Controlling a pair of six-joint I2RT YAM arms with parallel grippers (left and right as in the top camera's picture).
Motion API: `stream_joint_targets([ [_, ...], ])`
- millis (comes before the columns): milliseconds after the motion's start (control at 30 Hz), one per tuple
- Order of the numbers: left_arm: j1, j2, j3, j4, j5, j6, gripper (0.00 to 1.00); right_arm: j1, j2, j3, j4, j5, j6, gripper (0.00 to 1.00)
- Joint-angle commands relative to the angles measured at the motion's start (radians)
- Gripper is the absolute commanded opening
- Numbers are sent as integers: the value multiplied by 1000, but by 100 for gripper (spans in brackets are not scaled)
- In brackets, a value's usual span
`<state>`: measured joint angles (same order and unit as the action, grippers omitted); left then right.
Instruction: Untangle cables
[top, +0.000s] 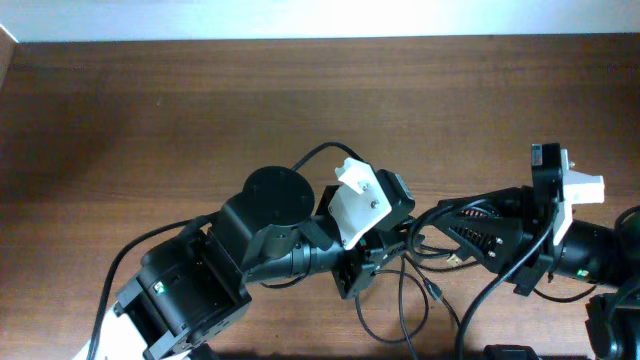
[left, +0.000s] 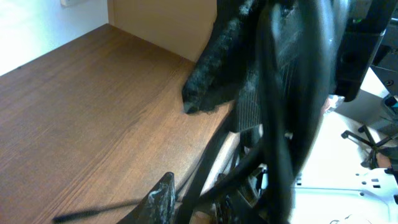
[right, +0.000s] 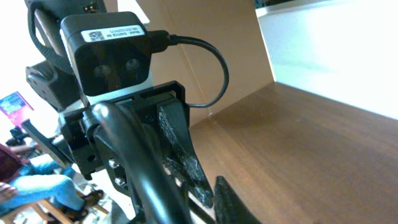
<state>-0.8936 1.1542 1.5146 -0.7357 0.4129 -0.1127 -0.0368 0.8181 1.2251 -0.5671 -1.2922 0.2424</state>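
Overhead shows both claws meeting over cords that are not yet pulled apart

The brown table (top: 150, 110) fills the view. The left arm (top: 270, 235) reaches in from the front left corner and the right arm (top: 580, 245) from the right edge. They meet near the front edge, a little right of centre.

The left claw (top: 372, 262) sits under its white camera mount (top: 358, 200), tip to tip with the right claw (top: 425, 240). Neither wrist view gives a clean look between the fingers, each being crowded by the other arm, so I cannot tell whether either claw, each part open, is gripping a cord.

The cables (top: 402, 300) lie just below the claws as thin black loops that cross one another and run off the front edge. One small plug (top: 437, 291) lies loose beside them.

Judging by those crossings, the untangling seems to be at an early or middle stage. No cord lies apart on its own, and the separating is left to do.
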Motion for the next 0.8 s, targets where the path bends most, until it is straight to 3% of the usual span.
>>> stream_joint_targets([
  [0,-1,1,6,10,21,10,22,-3,-6,10,7,-5,2,6],
  [167,-1,1,6,8,21,10,18,-3,-6,10,6,25,2,5],
  [267,-1,0,6,10,21,10,1,-3,8,10,3,24,2,10],
  [433,-1,0,6,10,16,10,0,-3,31,10,-24,21,2,10],
  [467,-1,1,6,10,10,10,0,-3,31,10,-24,21,2,18],
  [533,0,0,6,9,-28,9,0,-3,31,10,-23,21,2,62],
  [600,0,-1,6,8,-81,9,0,-3,31,10,-23,21,2,85],
  [667,0,-7,6,-7,-127,9,0,-3,31,10,-23,23,2,96],
  [767,0,-19,6,-51,-222,10,0,-3,31,10,-23,63,2,99],
])
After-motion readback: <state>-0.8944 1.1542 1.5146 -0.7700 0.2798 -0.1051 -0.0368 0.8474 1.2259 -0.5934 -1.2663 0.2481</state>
